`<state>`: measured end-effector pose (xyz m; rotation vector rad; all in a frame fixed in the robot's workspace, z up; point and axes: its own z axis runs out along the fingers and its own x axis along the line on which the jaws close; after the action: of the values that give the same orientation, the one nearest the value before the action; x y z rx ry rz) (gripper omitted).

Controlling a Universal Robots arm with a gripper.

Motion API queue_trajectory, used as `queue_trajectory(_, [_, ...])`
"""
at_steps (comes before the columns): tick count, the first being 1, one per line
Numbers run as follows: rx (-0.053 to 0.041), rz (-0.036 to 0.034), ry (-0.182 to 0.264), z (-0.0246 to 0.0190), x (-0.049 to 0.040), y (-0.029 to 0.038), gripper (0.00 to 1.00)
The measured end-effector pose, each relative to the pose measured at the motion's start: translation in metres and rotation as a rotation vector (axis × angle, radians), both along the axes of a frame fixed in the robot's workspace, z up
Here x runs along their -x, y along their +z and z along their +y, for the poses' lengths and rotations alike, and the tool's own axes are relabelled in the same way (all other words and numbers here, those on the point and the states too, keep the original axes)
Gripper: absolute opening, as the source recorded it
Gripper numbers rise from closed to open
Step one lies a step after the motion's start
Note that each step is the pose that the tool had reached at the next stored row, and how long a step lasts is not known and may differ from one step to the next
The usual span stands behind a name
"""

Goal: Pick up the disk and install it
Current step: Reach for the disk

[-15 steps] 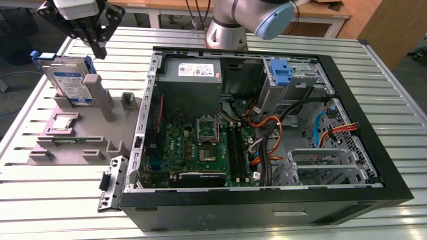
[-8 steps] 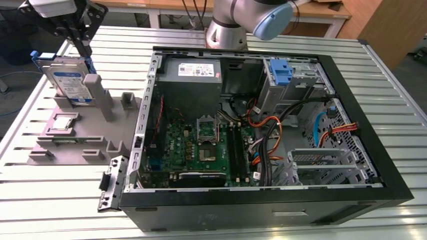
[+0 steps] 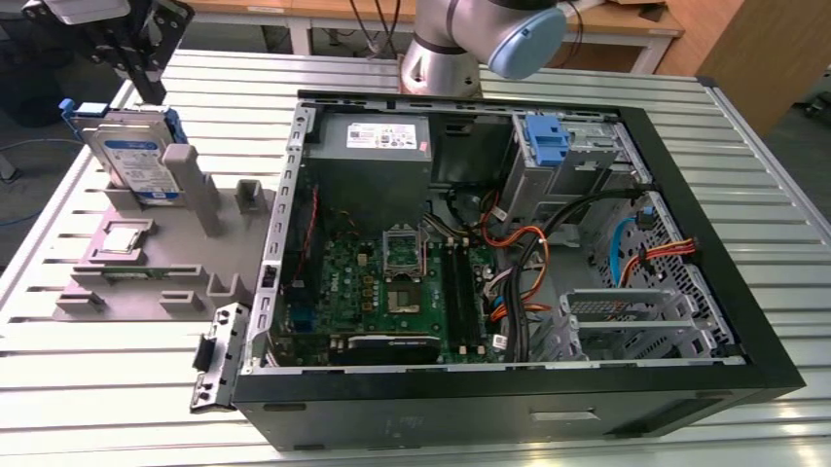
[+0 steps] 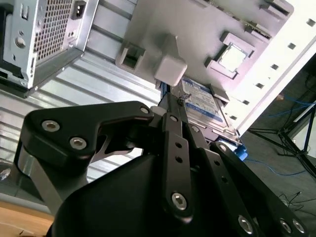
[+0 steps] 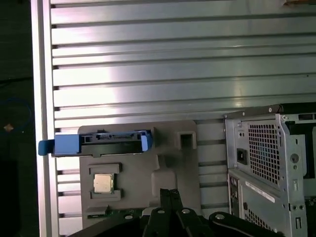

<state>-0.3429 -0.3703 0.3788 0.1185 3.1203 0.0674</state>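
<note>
Above the grey fixture (image 3: 130,292), our gripper (image 3: 150,94) hangs closed and empty over the disk (image 3: 136,156) standing upright in its slot; descending unopened, we risk ramming the disk's top edge.

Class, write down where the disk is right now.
The disk stands upright in the grey holder at the exterior view's left, outside the open computer case, near the CPU chip.

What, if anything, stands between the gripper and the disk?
Nothing visible does. In the exterior view the gripper hangs just above the disk, which stands upright in the grey holder. The holder's post rises beside the disk, on the exterior view's right, not over it.
</note>
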Motion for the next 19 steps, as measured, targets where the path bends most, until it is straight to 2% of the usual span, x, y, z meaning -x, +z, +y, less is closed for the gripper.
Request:
queue_trajectory(4, [0.0000,0.0000,0.000,0.0088,0.0113,-0.0017,0.10])
queue_trajectory(8, [0.0000,0.0001,0.000,0.0140,0.0250,-0.0034,0.10])
queue_trajectory(19, [0.0000,0.0006,0.000,0.0232,0.0615,-0.0079,0.10])
